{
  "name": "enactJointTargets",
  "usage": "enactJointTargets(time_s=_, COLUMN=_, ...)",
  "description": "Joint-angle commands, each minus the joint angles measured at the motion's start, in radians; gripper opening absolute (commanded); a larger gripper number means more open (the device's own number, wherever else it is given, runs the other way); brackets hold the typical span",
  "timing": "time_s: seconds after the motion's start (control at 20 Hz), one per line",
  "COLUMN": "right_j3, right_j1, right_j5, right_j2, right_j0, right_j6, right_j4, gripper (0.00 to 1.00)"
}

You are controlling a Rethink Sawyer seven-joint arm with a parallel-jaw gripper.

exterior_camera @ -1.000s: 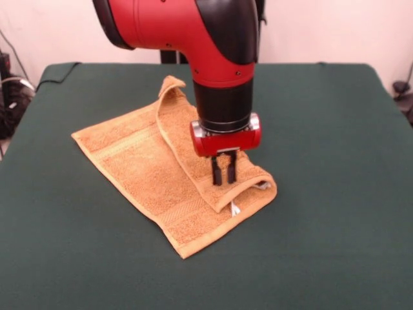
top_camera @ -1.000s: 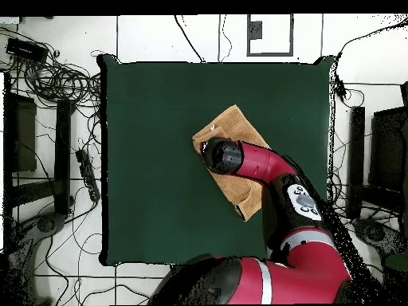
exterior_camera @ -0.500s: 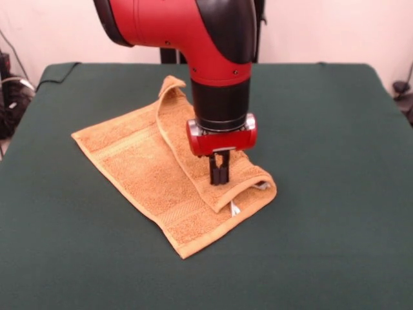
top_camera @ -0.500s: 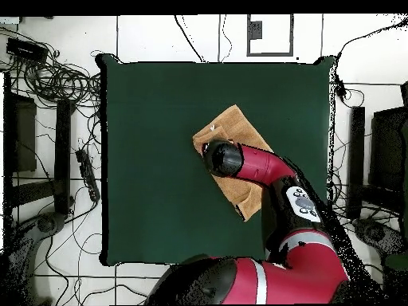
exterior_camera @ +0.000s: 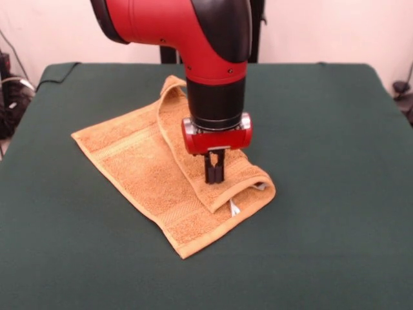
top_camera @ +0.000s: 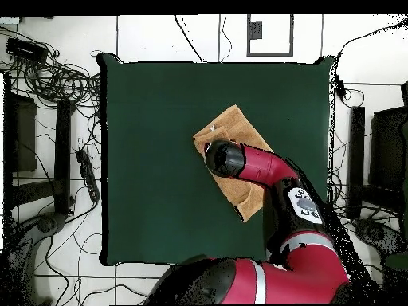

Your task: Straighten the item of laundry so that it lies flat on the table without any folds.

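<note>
The orange-tan towel [exterior_camera: 135, 165] lies on the dark green table [exterior_camera: 322, 129], its right side folded over onto itself in a raised flap. A white label [exterior_camera: 234, 208] pokes out under the flap near the front right corner. My gripper [exterior_camera: 213, 177] points straight down on the folded flap, its fingers pressed together on the top layer of cloth. In the overhead view the arm covers much of the towel [top_camera: 233, 121] and hides the gripper; the table [top_camera: 159, 159] spreads wide around it.
The towel sits near the table's middle. Bundles of cables [top_camera: 48, 80] and dark equipment [top_camera: 20, 131] lie on the floor around the table. The robot's base [top_camera: 255, 287] stands at the table's near edge in the overhead view.
The fingers have closed together on the folded flap, and the gripper has shifted slightly left in the front view. The flap's right edge has drawn in a little.
</note>
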Motion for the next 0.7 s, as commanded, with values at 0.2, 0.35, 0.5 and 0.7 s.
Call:
enactJointTargets(time_s=0.2, right_j3=0.020, right_j1=0.038, right_j5=-0.009, right_j2=0.001, right_j0=0.035, right_j6=0.237, right_j4=0.040, gripper=1.00)
enactJointTargets(time_s=0.35, right_j3=0.017, right_j1=0.036, right_j5=-0.012, right_j2=-0.005, right_j0=0.038, right_j6=0.238, right_j4=0.038, gripper=1.00)
enactJointTargets(time_s=0.5, right_j3=0.015, right_j1=0.033, right_j5=0.011, right_j2=-0.025, right_j0=0.047, right_j6=0.245, right_j4=0.043, gripper=1.00)
enactJointTargets(time_s=0.7, right_j3=0.011, right_j1=0.046, right_j5=0.010, right_j2=-0.010, right_j0=0.026, right_j6=0.227, right_j4=0.041, gripper=1.00)
